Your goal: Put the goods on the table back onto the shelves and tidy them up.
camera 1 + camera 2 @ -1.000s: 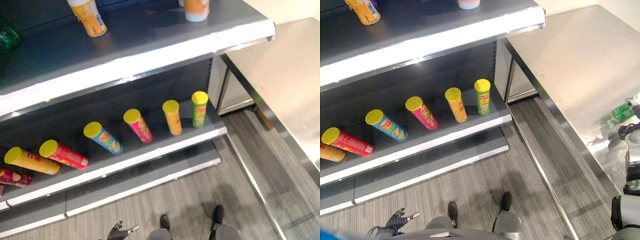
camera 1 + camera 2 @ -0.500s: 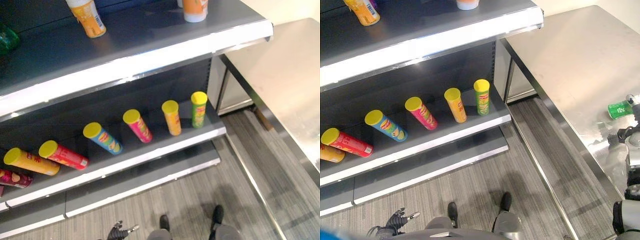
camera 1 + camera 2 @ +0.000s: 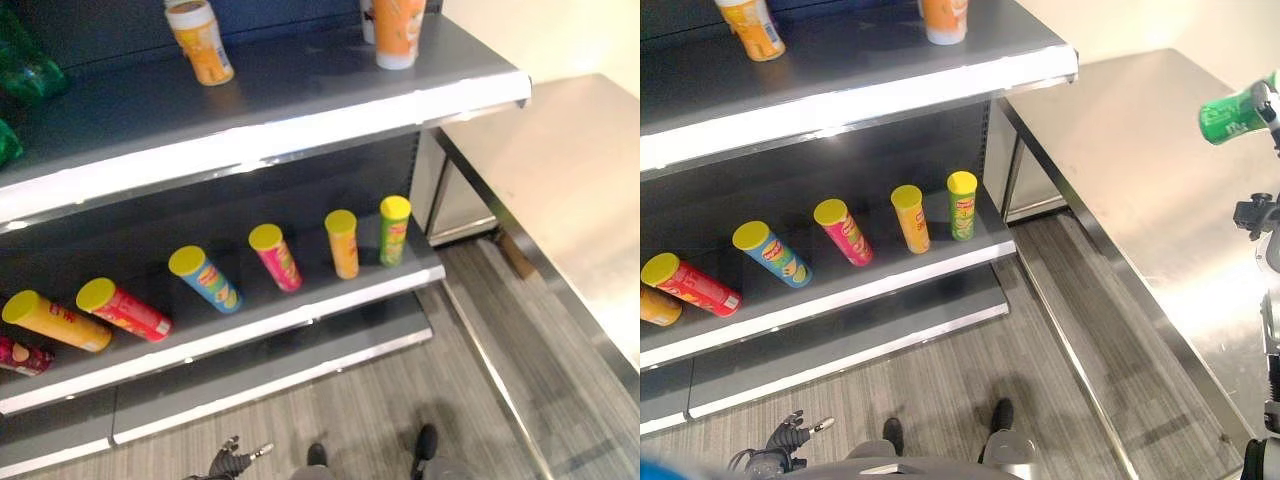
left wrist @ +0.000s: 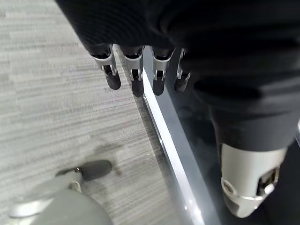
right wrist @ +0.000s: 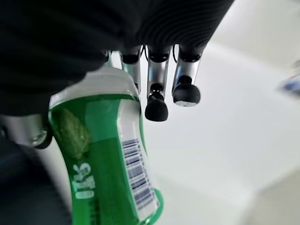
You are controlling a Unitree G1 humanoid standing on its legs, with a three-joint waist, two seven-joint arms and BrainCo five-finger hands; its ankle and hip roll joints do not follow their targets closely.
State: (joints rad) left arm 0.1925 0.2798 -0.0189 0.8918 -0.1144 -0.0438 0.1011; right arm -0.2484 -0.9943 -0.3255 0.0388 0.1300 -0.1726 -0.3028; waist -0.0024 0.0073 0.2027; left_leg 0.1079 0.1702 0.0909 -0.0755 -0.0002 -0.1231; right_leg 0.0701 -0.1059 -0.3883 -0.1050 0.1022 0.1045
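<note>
Left wrist view shows the left hand (image 4: 140, 70) hanging over the grey striped floor (image 4: 51, 108), its fingers (image 4: 137, 82) straight and relaxed with nothing in them; in the right eye view it sits at the near left, well above the floor.

Further out on the right, the right hand (image 5: 161, 89) is lifted above the steel table (image 3: 1130, 190) with the green bottle (image 3: 1232, 115) in its grasp. The right wrist view shows the bottle (image 5: 108, 164) held against the palm, thumb side on one flank and one finger behind the label, while the other fingertips (image 5: 157, 110) stand clear of it. The bottle lies roughly level, well above the tabletop and apart from the shelves.

To the left stands the shelf unit. Its lower shelf (image 3: 300, 320) carries a row of tube cans with yellow lids, all tilted: a maroon can at the far left, then a yellow can, a red can (image 3: 122, 308), a blue can (image 3: 205, 278), a pink can (image 3: 275, 256), an orange can (image 3: 342, 242) and a green can (image 3: 394, 228) nearest the table.

Farthest off, the upper shelf (image 3: 260, 140) holds two orange bottles (image 3: 202, 40), one left of centre and one at the right end, and green bottles (image 3: 30, 70) at its left.
</note>
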